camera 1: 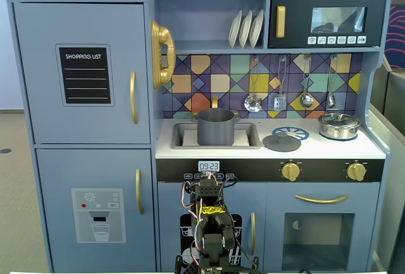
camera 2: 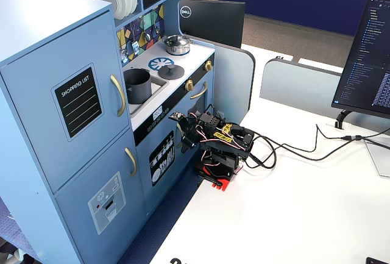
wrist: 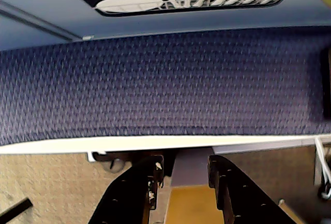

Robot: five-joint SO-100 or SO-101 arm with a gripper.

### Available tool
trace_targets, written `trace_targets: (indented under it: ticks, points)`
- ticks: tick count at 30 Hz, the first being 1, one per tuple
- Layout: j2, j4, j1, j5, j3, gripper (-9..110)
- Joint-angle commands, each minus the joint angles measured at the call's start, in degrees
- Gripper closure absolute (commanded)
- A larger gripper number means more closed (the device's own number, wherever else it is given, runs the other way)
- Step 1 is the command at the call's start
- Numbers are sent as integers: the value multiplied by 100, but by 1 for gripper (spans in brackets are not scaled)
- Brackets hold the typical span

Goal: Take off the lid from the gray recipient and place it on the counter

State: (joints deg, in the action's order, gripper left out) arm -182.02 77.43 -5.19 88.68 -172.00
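The gray recipient (camera 1: 216, 127) stands uncovered in the recessed sink, also in the other fixed view (camera 2: 138, 85). The lid (camera 1: 281, 141) lies flat on the white counter (camera 1: 329, 149), to the right of the sink, overlapping the front edge of the printed burner (camera 1: 292, 132); it also shows in the other fixed view (camera 2: 172, 72). My arm (camera 1: 212, 220) is folded low in front of the toy kitchen, just below the counter. In the wrist view my gripper (wrist: 185, 163) points down at the carpet, jaws a little apart and holding nothing.
A shiny steel pot with its lid (camera 1: 339, 125) stands at the counter's right end. Utensils hang on the tiled back wall (camera 1: 278, 87). The arm sits on a white desk (camera 2: 292, 203) with cables (camera 2: 286, 149) and a monitor (camera 2: 368, 50) behind it.
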Motion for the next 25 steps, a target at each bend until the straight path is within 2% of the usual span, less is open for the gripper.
trace_targets:
  ticks: [1,7,25]
  points:
    - [0,984,18,193,0,99]
    - [-9,1020,413,-211,0,97]
    - [-9,1020,457,-211,0,93]
